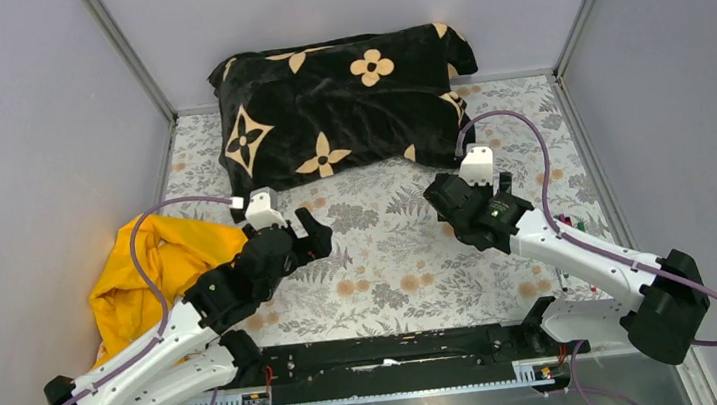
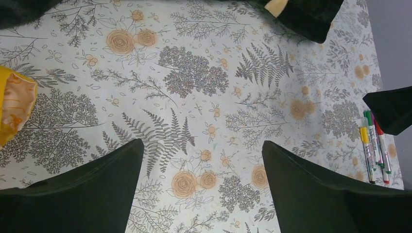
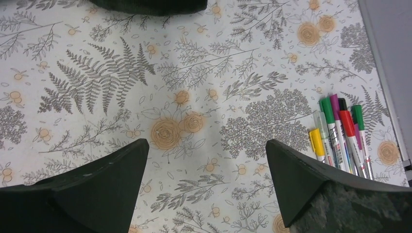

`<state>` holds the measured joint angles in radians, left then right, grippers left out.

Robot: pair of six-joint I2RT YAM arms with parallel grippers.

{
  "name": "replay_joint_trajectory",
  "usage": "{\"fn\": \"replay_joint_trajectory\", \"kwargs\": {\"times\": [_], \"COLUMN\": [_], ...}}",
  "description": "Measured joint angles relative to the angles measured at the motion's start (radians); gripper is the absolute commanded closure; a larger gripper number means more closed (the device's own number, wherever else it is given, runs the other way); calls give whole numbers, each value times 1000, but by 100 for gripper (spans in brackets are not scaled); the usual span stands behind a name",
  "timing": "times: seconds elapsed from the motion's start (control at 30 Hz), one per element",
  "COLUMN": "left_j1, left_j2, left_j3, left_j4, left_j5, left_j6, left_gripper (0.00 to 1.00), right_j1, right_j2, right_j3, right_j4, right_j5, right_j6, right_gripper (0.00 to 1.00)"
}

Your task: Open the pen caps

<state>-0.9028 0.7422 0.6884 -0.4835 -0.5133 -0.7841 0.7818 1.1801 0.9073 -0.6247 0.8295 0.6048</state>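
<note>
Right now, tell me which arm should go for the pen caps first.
Right. The pen caps lie far right, beside the open right claw; the left claw hovers left of centre, farther off.

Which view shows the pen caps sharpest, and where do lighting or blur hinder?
Right wrist: pen caps crisp, evenly lit, no glare; left wrist: caps smaller at the frame's right edge, still readable; top external: tiny, colours barely distinguishable.

white arms (image 1: 141, 371), black joints (image 1: 242, 280), purple cables (image 1: 544, 168)
</note>
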Motion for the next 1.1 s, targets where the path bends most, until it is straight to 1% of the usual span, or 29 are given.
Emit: {"fn": "replay_joint_trajectory", "kwargs": {"times": [0.07, 0.13, 0.2, 0.3, 0.37, 0.4, 0.47, 0.53, 0.63, 0.7, 0.73, 0.93, 1.1], "left_j1": [0, 0, -1, -7, -13, -17, -34, -51, -88, -107, -116, -159, -169], "left_j2": [2, 12, 36, 89, 142, 162, 204, 241, 275, 290, 295, 291, 280], "left_j3": [0, 0, -4, -23, -38, -42, -47, -47, -47, -46, -46, -45, -43], "left_j4": [-3, -2, 8, 51, 90, 103, 134, 171, 217, 238, 245, 268, 270], "left_j5": [-1, -1, 0, 4, 20, 27, 40, 54, 68, 75, 78, 90, 95], "left_j6": [-1, -3, -7, -11, -14, -15, -17, -18, -17, -16, -14, -2, 9], "left_gripper": [1, 1, 1, 1, 1, 1, 1, 1, 1, 1, 1, 1, 1], "right_j1": [4, 4, 5, 1, -22, -49, -145, -254, -394, -472, -500, -679, -897], "right_j2": [-1, -3, -7, -19, -37, -48, -75, -108, -169, -201, -209, -241, -263], "right_j3": [0, 0, 0, 10, 19, 26, 30, 29, 10, -21, -36, -155, -264], "right_j4": [1, 2, 1, -10, -28, -39, -58, -81, -101, -109, -113, -117, -30], "right_j5": [18, 37, 69, 124, 144, 146, 136, 117, 76, 47, 38, -50, -141], "right_j6": [4, 3, 3, 5, 7, 11, 27, 45, 88, 129, 150, 290, 322], "right_gripper": [2, 9, 22, 38, 52, 60, 69, 81, 89, 98, 100, 100, 100]}}
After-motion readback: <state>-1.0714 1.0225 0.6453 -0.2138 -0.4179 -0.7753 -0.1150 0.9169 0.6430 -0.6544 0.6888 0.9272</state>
